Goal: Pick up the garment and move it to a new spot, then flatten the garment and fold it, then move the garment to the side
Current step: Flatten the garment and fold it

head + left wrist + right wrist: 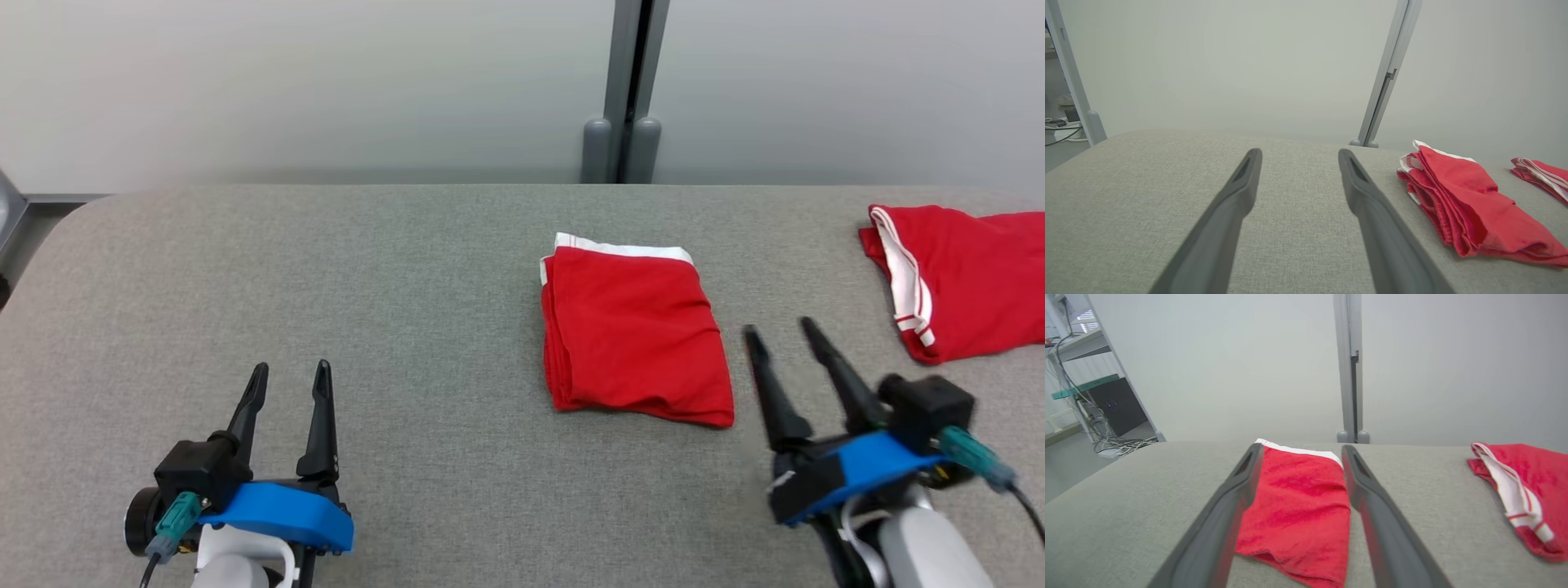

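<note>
Fingers spread, empty, on left gripper (292,367) and right gripper (778,327); right should pinch all layers of folded red garment (637,335), at its 10 o'clock.

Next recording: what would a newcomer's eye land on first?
The folded red garment at the middle of the grey table stands out first; a second red garment with white trim lies at the far right. Nearer the robot, the left end effector and right end effector are both open, holding nothing.

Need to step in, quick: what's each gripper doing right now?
Left gripper: open, empty.
Right gripper: open, empty, just right of the folded garment.
</note>
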